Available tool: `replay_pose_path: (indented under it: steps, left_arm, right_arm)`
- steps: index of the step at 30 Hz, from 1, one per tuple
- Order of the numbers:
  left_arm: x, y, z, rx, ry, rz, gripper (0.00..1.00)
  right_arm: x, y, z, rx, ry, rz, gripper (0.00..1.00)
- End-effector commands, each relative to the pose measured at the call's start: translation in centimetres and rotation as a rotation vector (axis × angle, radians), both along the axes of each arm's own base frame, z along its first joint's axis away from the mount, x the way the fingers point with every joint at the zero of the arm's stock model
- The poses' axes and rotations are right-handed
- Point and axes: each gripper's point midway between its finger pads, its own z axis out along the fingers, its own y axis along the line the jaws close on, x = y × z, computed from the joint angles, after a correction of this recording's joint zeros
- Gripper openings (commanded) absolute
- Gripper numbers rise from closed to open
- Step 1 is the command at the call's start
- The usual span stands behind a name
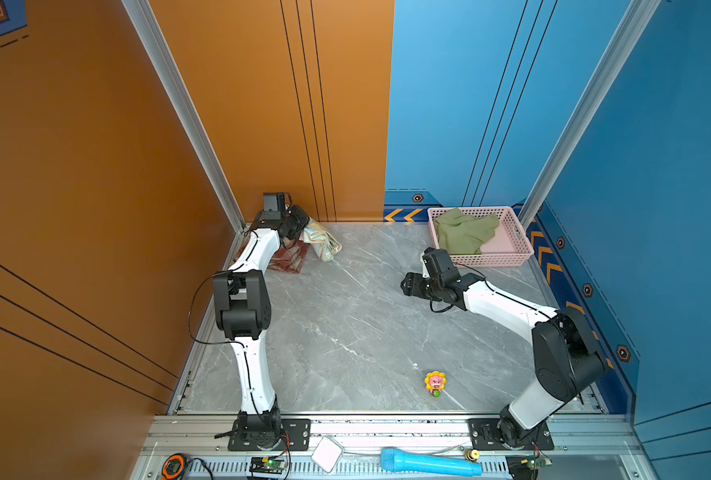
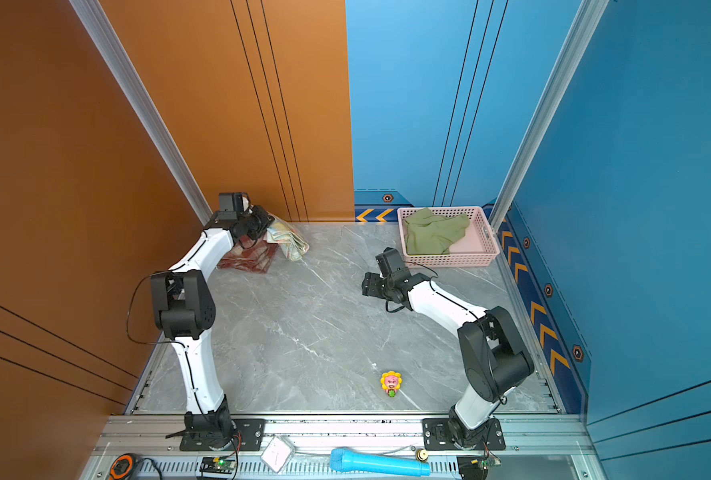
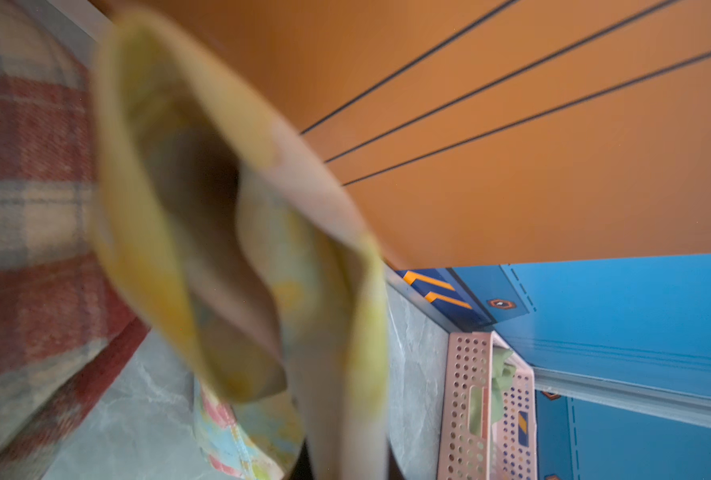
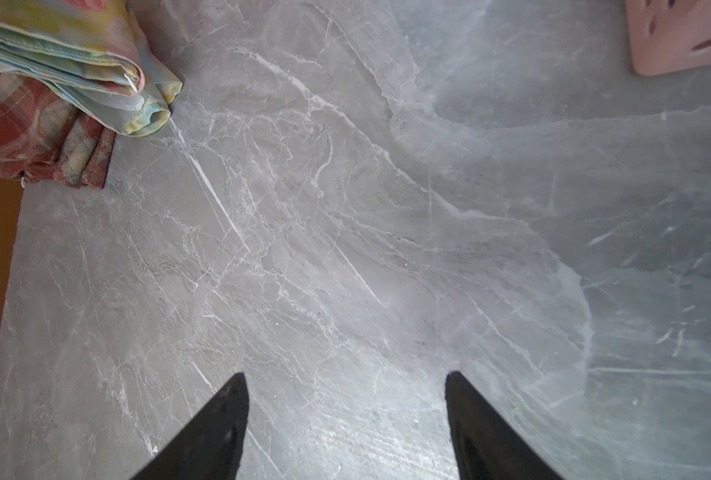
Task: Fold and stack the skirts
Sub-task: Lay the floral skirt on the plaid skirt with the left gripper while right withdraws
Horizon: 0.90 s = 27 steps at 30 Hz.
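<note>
The folded red-and-cream plaid skirt [image 1: 287, 259] [image 2: 250, 259] [image 4: 46, 137] lies in the back left corner of the table. The pastel floral skirt [image 1: 322, 241] [image 2: 291, 241] [image 4: 75, 54] hangs folded in the air beside and partly over it. My left gripper [image 1: 297, 224] [image 2: 258, 224] is shut on the floral skirt; in the left wrist view its cloth [image 3: 221, 249] fills the frame and hides the jaws, with plaid [image 3: 25, 208] beside it. The olive green skirt [image 1: 464, 232] [image 2: 432, 232] lies crumpled in the pink basket [image 1: 511, 259]. My right gripper [image 1: 408, 286] [image 4: 345, 374] hangs open and empty over bare marble.
The pink basket [image 2: 449, 261] [image 3: 462, 395] [image 4: 678, 37] stands in the back right corner. A small sunflower toy [image 1: 435, 383] [image 2: 390, 383] stands near the front edge. A blue microphone [image 1: 428, 462] lies on the front rail. Orange and blue walls enclose the table.
</note>
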Motion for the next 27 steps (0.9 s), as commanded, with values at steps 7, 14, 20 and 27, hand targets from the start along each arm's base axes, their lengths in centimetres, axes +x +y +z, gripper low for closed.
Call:
replay_pose_path:
  steps: [7, 14, 20, 27]
  left_arm:
    - [4.8, 2.5, 8.6, -0.143, -0.276, 0.074, 0.00]
    - [6.0, 7.2, 9.7, -0.180, -0.338, 0.209, 0.00]
    - [6.3, 10.2, 7.1, -0.216, -0.310, 0.317, 0.00]
    - [5.1, 12.9, 2.7, -0.226, -0.238, 0.435, 0.00]
  right_arm:
    - [0.2, -0.4, -1.4, -0.040, 0.032, -0.017, 0.75]
    - [0.6, 0.5, -2.1, -0.041, 0.045, -0.004, 0.75]
    - [0.8, 1.1, -2.0, -0.037, 0.043, 0.005, 0.75]
    - [0.5, 1.1, -1.9, -0.038, 0.040, 0.009, 0.75]
